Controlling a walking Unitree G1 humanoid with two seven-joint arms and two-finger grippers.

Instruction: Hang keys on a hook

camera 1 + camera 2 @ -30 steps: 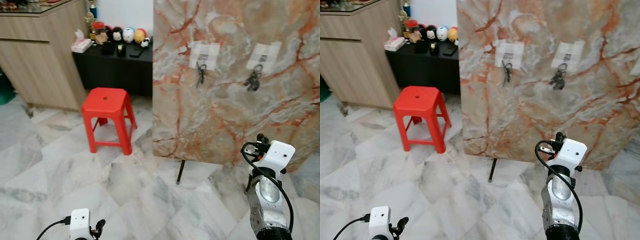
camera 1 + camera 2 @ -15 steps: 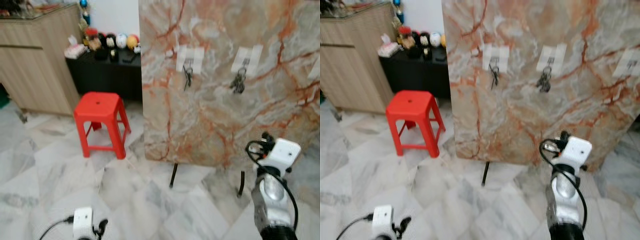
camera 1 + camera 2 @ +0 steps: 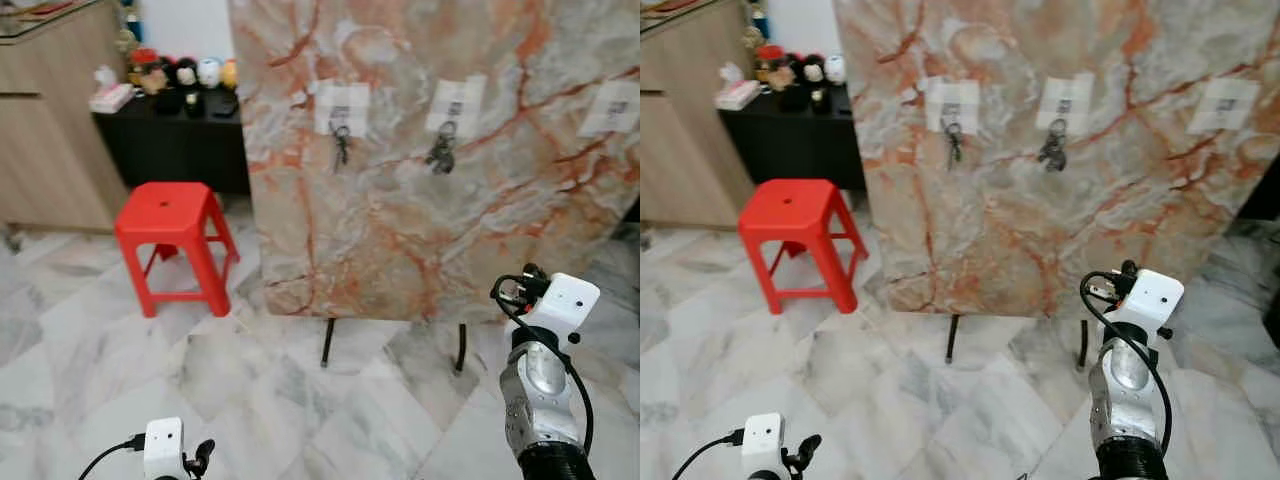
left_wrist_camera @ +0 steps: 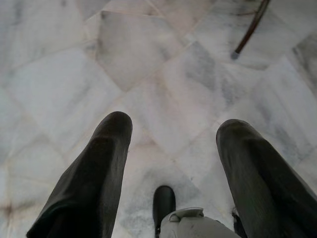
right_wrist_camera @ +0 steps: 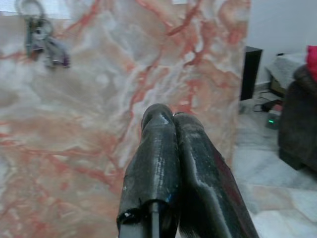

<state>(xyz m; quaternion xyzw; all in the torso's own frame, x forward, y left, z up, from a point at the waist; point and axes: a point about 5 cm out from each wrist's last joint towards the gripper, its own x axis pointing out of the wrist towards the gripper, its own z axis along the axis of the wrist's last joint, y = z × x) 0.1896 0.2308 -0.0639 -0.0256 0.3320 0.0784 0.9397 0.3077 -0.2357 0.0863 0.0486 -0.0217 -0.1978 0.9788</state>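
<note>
Two bunches of keys (image 3: 439,152) hang straight down, long axis vertical, from hooks (image 3: 342,112) on the marble board (image 3: 420,230). The right gripper (image 5: 166,116), fingers pressed together and holding nothing, is raised before the board, below the keys and well apart. The left gripper (image 4: 171,136) hangs over the floor (image 3: 250,390) with its fingers apart.

The hooks above the two key bunches (image 3: 341,143) (image 3: 438,152) on the marble board (image 3: 420,200) are too small to make out. At two o'clock a third paper label (image 3: 610,106) sits beside the picture's edge. The shelf toys (image 3: 185,72) at eleven o'clock are too small to tell apart.
</note>
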